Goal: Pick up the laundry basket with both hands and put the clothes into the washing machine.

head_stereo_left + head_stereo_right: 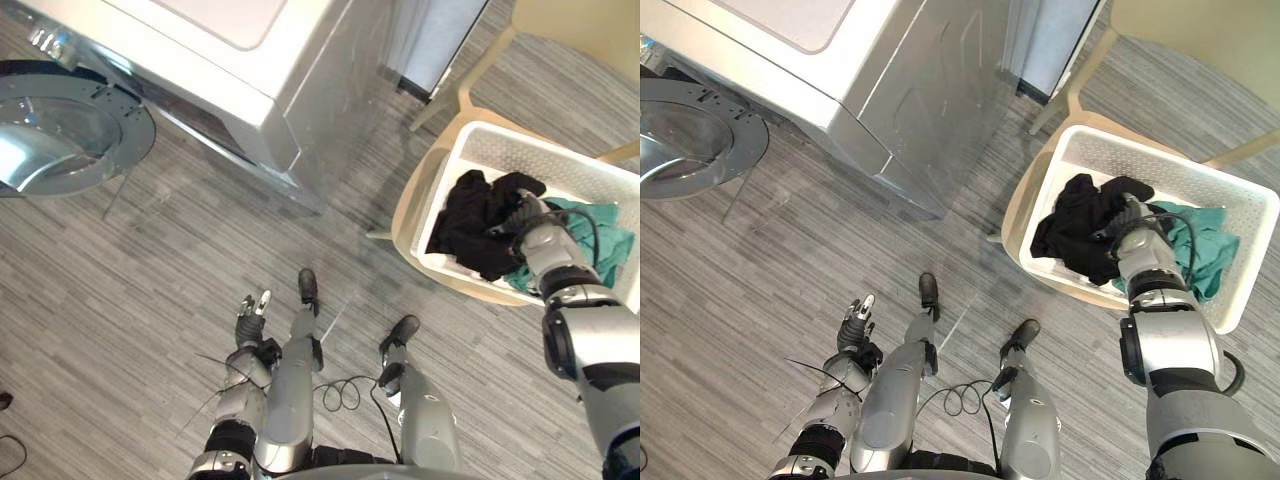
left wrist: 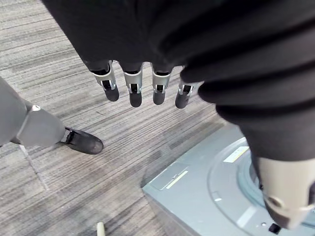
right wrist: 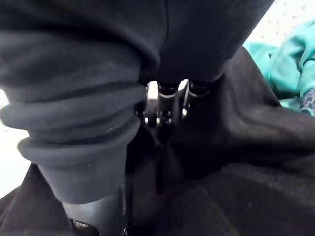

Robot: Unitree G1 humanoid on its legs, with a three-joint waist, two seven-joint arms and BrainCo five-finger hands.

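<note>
Down at the robot's side, the left hand (image 1: 249,316) hangs over the grey, wood-grain plank floor (image 1: 200,260), its fingers straight and loose, holding nothing. Further out to the right, the right hand (image 1: 528,216) is sunk into a crumpled black garment (image 1: 468,228) inside the white perforated plastic laundry basket (image 1: 520,142). Whether it has hold of the cloth cannot be told, because the fabric hides it. A teal-green garment (image 1: 610,240) lies just beside the black one, on the basket's right side. The basket rests on the seat of a pale beige chair (image 1: 405,208). Beyond, to the left, stands the silver-grey washing machine (image 1: 250,80), its round glass-and-metal door (image 1: 70,130) swung open, well apart from the basket.
</note>
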